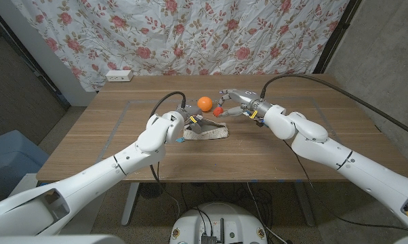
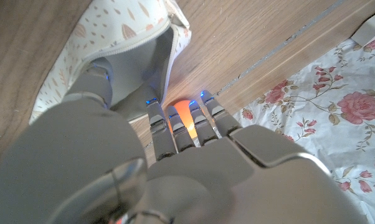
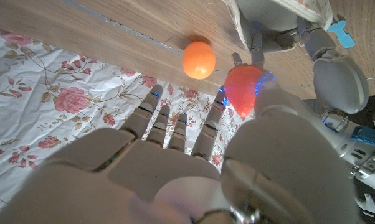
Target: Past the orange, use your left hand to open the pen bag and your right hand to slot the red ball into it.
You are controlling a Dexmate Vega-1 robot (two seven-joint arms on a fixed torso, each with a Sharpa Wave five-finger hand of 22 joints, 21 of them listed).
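The bag (image 1: 205, 131) lies near the middle of the table (image 1: 89, 142), its long axis running roughly side to side, parallel to the near edge. The left hand (image 1: 188, 122) is at its left end with fingers hooked in the mouth, holding it open; the left wrist view shows a finger tucked inside the pale lining with the zipper edge lifted. So the opening looks to face up and toward the far edge, right where the ball has to come from.

The right hand (image 1: 235, 102) is pinching the ball (image 1: 218, 110) between thumb and a finger, other fingers spread out. The ball hangs just past the bag's far side, a bit above it, with the orange (image 1: 205, 103) just beside it toward the far-left. In the right wrist view the ball sits close to the bag's mouth.

Best guess: the move left is short, bringing the ball toward the near edge and down into the gap. The right hand is the nearer one for that. The orange sits close enough that it might get bumped.
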